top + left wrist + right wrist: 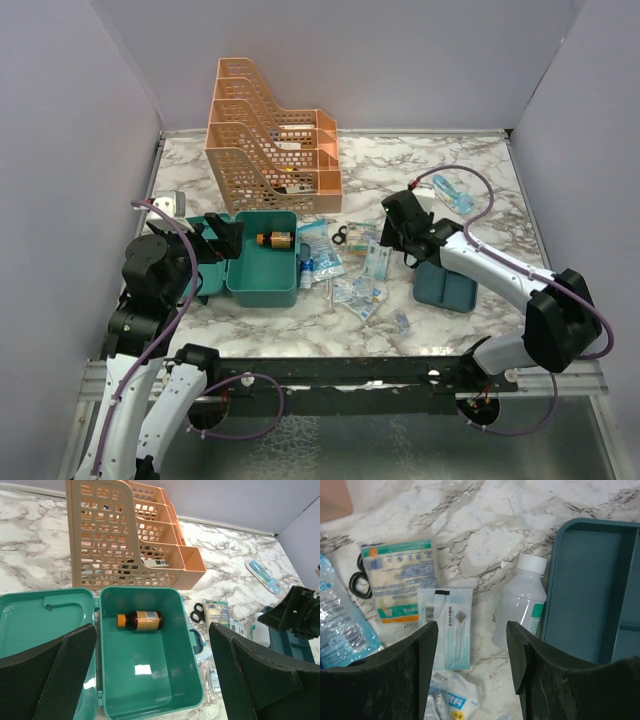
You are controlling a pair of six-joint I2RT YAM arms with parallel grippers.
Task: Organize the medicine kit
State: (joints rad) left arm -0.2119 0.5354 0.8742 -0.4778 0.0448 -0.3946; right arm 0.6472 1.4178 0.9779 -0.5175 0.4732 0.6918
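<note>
Now the right hand (471,627) is hovering empty, fingers apart, straight over one sachet (445,630) whose long axis is lying across the closing line. One clear bottle (520,605) and one tray (585,590) are sitting rightward on the counter (470,520). Farther left, the left hand (152,630) is gaping over the open kit box (150,685), which is carrying one brown bottle (141,621).

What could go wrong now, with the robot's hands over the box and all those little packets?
1. The brown bottle lies on its side in the teal box, so it might roll if something lands beside it.
2. The right gripper hangs open over a flat sachet next to the clear bottle. The thin packet may slip out, or a finger could bump the bottle.
</note>
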